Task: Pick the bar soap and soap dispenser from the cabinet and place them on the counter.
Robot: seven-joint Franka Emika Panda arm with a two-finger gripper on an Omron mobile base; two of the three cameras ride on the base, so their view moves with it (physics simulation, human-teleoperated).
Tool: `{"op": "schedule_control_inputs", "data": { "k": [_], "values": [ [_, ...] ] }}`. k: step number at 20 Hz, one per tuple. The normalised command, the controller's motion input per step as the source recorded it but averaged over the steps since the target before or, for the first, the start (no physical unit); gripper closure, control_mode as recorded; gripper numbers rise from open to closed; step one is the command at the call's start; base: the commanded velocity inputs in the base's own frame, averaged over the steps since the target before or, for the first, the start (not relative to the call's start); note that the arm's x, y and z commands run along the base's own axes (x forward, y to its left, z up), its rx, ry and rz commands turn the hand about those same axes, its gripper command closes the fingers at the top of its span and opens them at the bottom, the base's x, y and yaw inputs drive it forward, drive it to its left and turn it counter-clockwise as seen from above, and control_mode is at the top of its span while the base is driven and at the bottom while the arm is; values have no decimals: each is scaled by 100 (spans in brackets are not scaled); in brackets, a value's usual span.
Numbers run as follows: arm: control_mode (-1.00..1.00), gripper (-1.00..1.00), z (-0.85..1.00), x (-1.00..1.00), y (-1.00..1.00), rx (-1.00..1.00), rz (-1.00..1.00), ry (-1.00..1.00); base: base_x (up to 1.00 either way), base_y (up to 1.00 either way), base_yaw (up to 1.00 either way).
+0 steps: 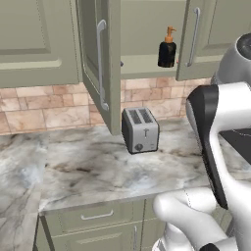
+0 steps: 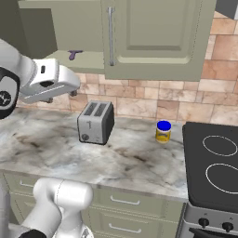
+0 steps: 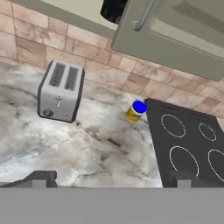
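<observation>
Open gripper (image 3: pixel 111 178) hovering over counter (image 3: pixel 87 148), holding nothing.
Jaws standing wide apart, finger tips at the near edge of the hand view, above the grey-beige veined stone. Silver toaster (image 3: pixel 60 90) sitting far left, yellow jar with blue lid (image 3: pixel 135 111) right of it beside the black cooktop (image 3: pixel 188 144); no readable writing. Black soap dispenser (image 1: pixel 167 48) with orange pump standing upright on the shelf of the open olive-green cabinet (image 1: pixel 100 63).
</observation>
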Motion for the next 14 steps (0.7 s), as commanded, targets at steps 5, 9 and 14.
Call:
{"op": "schedule_control_inputs", "data": {
  "k": [5, 9, 14],
  "values": [
    [-100, -100, 0, 21, -37, 14, -8, 6, 0, 0, 0],
    [-100, -100, -2, 2, -27, 11, -5, 1, 0, 0, 0],
    [-100, -100, -1, 20, -7, 3, -1, 0, 0, 0, 0]
  ]
}}
